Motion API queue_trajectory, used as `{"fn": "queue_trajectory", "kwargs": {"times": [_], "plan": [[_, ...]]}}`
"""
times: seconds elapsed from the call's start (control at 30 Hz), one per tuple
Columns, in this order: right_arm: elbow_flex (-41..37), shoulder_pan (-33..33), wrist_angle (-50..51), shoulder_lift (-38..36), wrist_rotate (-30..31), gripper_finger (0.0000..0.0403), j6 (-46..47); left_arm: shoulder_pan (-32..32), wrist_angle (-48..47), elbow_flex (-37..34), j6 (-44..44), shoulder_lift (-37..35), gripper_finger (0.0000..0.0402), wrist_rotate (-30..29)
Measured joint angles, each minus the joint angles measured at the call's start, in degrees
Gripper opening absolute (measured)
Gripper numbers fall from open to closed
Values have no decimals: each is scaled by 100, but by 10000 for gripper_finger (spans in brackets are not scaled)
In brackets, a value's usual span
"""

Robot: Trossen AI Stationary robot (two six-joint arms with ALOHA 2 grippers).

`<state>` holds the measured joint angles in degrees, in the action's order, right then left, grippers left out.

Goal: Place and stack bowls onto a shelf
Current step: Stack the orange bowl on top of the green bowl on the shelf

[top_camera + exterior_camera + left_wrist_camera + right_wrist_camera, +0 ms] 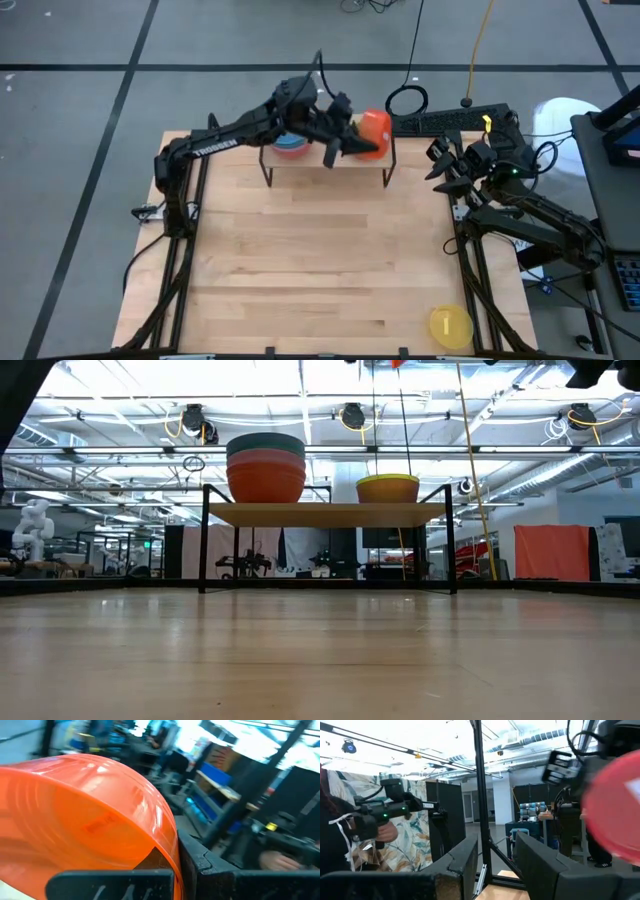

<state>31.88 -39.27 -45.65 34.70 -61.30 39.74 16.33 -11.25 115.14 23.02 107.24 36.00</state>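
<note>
Orange bowl (85, 815) fills the left wrist view, rim pinched in the left gripper's (340, 148) closed jaws, held tilted above the shelf (375, 166) at 12 o'clock on the surface (320, 260). Judged light, stiff, glossy and slippery plastic; grip the thin rim. Right gripper (447, 168) waits at 3 o'clock, jaws spread. Yellow bowl (450, 325) lies at 5 o'clock.

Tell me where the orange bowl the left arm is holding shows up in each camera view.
High view: orange bowl at the shelf's right end, in the left gripper.
Low view: only a sliver at the top edge, above the bowls resting on the shelf.
Left wrist view: fills the picture's left.
Right wrist view: blurred at the right edge.
Shared landmark: the shelf.
</note>
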Motion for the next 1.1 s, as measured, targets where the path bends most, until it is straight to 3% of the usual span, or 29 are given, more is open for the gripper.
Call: {"fn": "queue_trajectory", "kwargs": {"times": [0.43, 0.77, 0.87, 1.1], "plan": [[0, 0, 0, -2, 5, 125, -6, 739, -651, 16, -203, 2, 3, -218], [4, -1, 1, 0, 162, 125, -67, 1195, -2418, 1181, -1374, 5, 3, -595], [4, 0, 2, 0, 173, 125, -160, 1268, -2788, 1347, -1583, -19, 3, -663], [9, -2, 180, 0, 661, 125, -335, 1040, -4221, 1378, -2242, 4, 3, -1416]]}}
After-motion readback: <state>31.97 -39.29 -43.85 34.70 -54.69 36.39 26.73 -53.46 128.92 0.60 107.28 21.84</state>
